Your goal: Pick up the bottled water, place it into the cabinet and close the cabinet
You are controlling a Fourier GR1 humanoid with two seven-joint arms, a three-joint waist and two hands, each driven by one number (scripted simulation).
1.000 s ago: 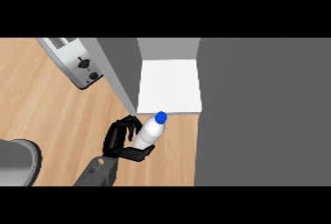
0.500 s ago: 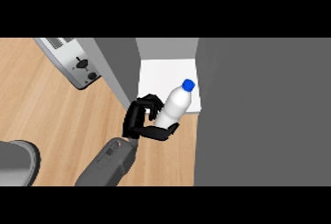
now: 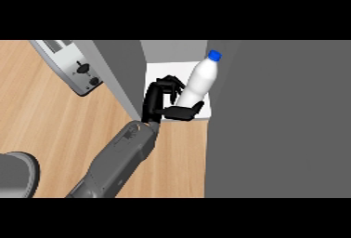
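Left hand (image 3: 163, 100) is curling round the bottled water (image 3: 197, 80), holding it over the cabinet (image 3: 161, 70) shelf. Should set it upright, deep enough inside before letting go; door unshut.

Setting: kitchen. You had a wood-grain bench (image 3: 61, 125) underneath, a silver toaster (image 3: 72, 69) with dial and lever at its far left, a grey cabinet (image 3: 274, 116) with a white shelf (image 3: 161, 72) inside, and a grey rounded vessel (image 3: 14, 174) at lower left.
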